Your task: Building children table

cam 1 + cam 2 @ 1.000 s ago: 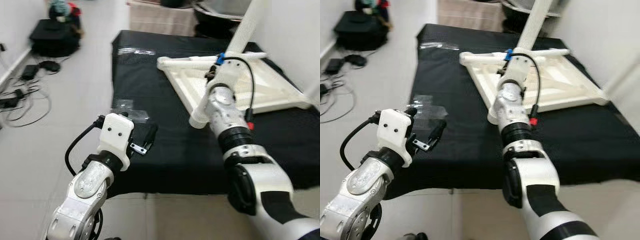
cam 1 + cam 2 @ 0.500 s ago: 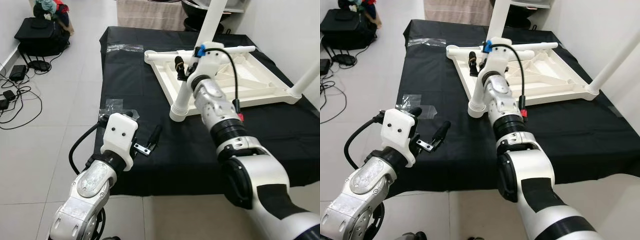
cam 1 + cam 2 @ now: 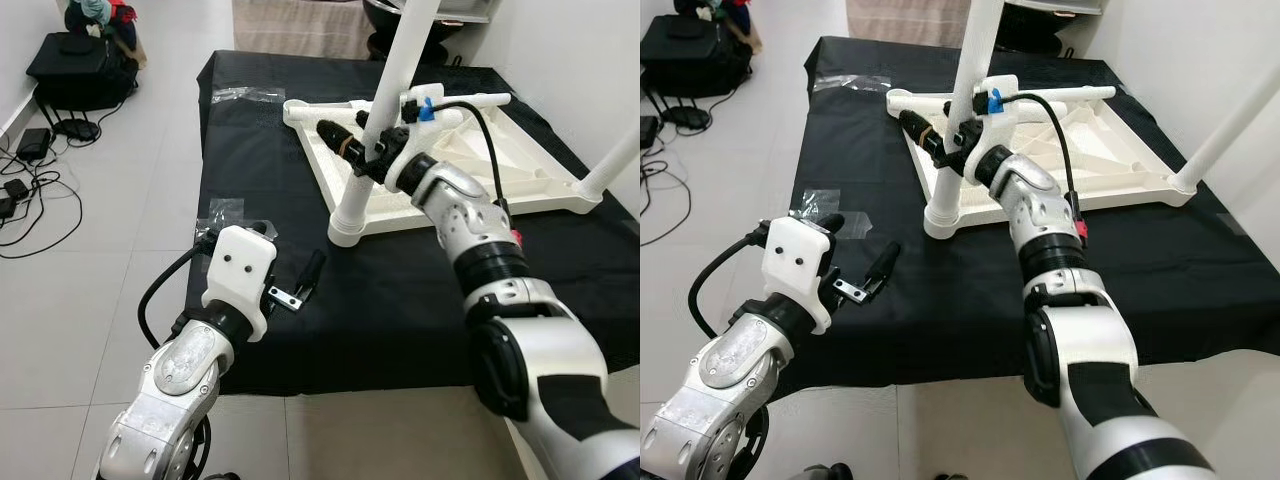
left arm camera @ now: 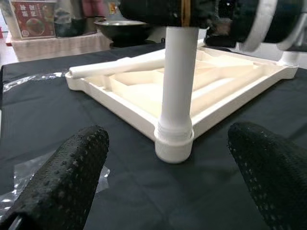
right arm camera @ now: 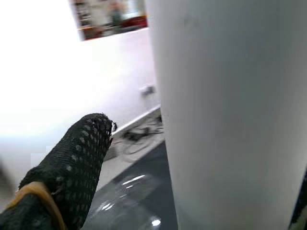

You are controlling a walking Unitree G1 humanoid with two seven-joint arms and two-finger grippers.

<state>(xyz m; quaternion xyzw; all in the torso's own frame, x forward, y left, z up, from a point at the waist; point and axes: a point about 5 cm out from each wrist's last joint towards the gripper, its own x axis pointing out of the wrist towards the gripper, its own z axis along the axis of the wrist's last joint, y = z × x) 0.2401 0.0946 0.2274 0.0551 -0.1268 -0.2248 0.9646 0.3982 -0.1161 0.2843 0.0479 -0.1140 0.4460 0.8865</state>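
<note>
The white plastic children's table top (image 3: 470, 165) lay upside down, ribbed underside up, on the black cloth covering a raised platform. A white round plastic leg (image 3: 372, 130) stood upright in its near corner socket. The right gripper (image 3: 365, 150) straddled that leg partway up, one finger showing either side; whether it was actually clamped could not be told. The left gripper (image 3: 290, 285) hovered over the cloth's near edge, well apart from the table, fingers spread and empty. The leg looked light, stiff and smooth, probably slippery to a loose pinch. The mid-shaft seemed the best hold for turning or pressing it into the socket.
</note>
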